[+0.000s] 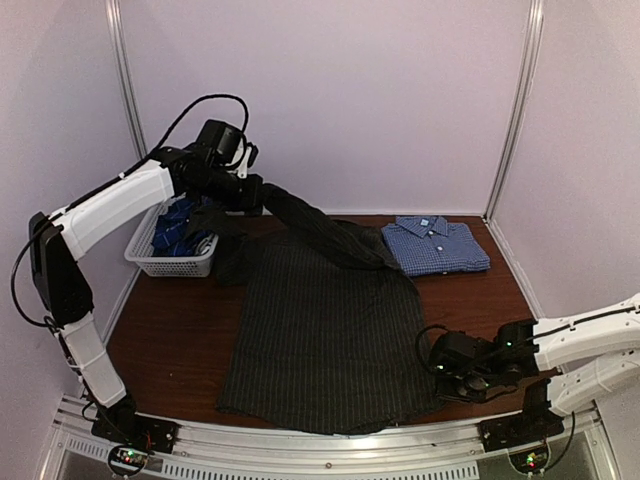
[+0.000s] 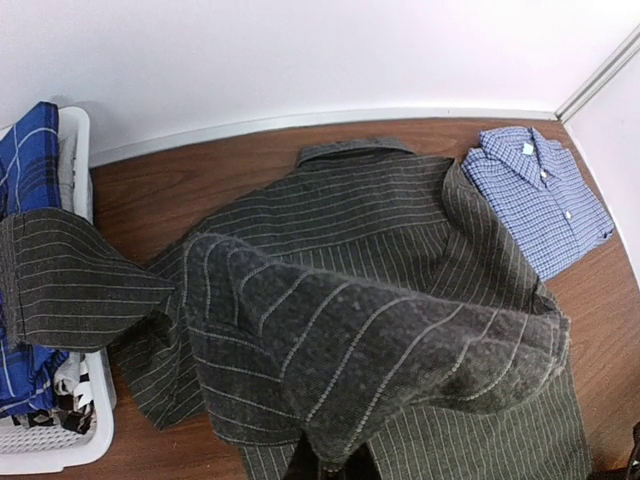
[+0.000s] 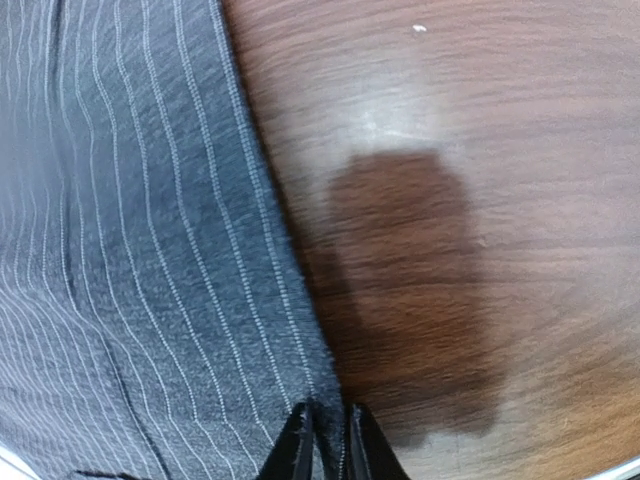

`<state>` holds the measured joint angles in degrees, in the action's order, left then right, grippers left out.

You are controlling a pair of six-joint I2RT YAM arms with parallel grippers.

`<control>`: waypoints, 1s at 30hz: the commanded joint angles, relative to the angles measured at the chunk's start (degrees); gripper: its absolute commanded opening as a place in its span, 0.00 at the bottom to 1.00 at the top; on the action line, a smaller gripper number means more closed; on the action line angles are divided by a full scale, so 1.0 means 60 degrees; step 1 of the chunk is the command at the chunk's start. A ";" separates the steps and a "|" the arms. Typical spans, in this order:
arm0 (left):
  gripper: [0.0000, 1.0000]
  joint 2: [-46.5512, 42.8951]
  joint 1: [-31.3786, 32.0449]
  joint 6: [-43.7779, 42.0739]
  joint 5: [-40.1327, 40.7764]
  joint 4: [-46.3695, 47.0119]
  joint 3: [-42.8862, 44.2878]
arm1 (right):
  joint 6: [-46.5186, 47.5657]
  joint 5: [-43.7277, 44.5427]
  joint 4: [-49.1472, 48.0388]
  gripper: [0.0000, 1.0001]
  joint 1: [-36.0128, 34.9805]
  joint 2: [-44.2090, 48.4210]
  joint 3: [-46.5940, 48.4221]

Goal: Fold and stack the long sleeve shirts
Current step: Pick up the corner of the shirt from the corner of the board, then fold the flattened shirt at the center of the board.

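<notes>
The charcoal pinstriped shirt lies spread on the table, back up. My left gripper is shut on one of its sleeves and holds it raised above the far left; in the left wrist view the jaws show at the bottom edge, pinching the sleeve. My right gripper is shut on the shirt's right side edge near the hem, low on the table. The blue-and-white check shirt lies folded at the far right, also in the left wrist view. The navy plaid shirt sits in the basket.
A white mesh basket stands at the far left against the wall, also in the left wrist view. Bare brown table shows left of the shirt and beside my right gripper. White walls enclose three sides.
</notes>
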<state>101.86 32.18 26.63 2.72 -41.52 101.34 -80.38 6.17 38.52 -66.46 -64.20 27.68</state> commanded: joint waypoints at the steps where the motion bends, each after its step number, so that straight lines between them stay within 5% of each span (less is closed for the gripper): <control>1: 0.00 -0.0264 -0.0087 0.0010 0.0315 0.0551 0.0138 | 0.0183 0.0113 -0.0013 0.09 -0.0071 -0.0196 0.0397; 4: 0.00 -0.0148 -0.0186 -0.0019 0.0366 0.0445 0.0436 | 0.0166 0.0150 -0.0046 0.00 -0.0093 -0.0169 0.0510; 15: 0.00 0.0211 -0.0838 -0.0177 0.0750 0.0277 0.1557 | 0.1776 0.0697 -0.0460 0.00 -0.0689 -0.1354 0.2701; 30: 0.00 0.0616 -0.1480 -0.0924 0.1057 0.0438 0.1785 | 0.3737 -0.2129 -0.3216 0.00 -0.0814 -0.4897 0.4354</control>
<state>104.55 23.81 22.41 8.01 -41.21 111.61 -60.66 -1.80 23.27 -70.72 -91.33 51.18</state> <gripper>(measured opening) 0.024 0.008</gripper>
